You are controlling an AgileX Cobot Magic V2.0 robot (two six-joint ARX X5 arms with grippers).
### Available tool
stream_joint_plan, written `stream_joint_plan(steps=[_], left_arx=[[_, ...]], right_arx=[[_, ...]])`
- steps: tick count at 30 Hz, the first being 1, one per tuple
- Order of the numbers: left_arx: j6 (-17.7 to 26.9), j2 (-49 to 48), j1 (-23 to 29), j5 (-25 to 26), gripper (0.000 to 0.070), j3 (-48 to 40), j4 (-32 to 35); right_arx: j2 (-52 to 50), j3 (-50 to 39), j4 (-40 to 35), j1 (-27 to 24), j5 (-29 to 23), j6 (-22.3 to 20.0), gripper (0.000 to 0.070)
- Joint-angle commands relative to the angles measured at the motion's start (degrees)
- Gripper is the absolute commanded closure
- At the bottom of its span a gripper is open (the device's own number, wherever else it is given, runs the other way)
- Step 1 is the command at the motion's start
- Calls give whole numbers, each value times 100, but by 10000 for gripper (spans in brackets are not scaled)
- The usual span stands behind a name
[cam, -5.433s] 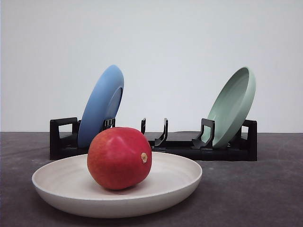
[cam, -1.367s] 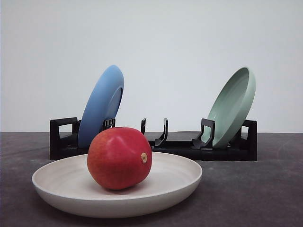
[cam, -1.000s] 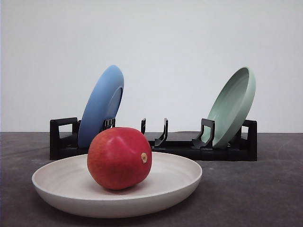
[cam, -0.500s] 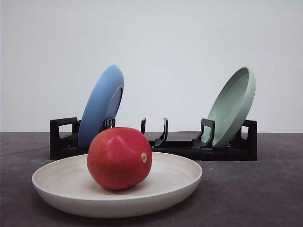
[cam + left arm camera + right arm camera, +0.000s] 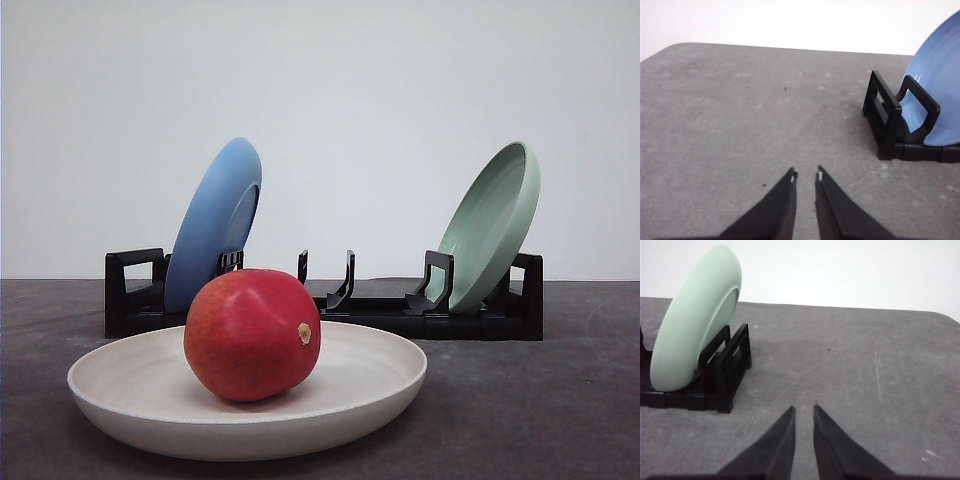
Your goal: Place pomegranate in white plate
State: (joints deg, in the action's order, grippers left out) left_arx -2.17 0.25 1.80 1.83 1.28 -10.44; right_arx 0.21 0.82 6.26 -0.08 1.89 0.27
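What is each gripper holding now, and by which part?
Nothing. The left gripper and right gripper have their fingers nearly together over bare table, with nothing between them. The pomegranate rests free in the white plate.

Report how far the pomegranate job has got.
Done: the pomegranate rests in the white plate in front of the rack. In hand: nothing; the left gripper and right gripper are nearly closed, holding nothing, over bare table. Nothing looks left.

Bare test bench, plain white wall, grey tabletop, black dish rack holding a blue plate and a green plate
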Motion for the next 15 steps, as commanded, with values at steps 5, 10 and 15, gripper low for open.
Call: stream_joint_plan(steps=[5,10,15], left_arx=[[9,-7,0,4,648,-59,11],[9,-7,0,4,648,-59,11],[9,-7,0,4,648,-59,11]], right_arx=[[0,-22,-48,-11,-4,62,638],[0,-22,-48,-11,-6,63,638],[0,-22,-46,-11,-4,63,638]])
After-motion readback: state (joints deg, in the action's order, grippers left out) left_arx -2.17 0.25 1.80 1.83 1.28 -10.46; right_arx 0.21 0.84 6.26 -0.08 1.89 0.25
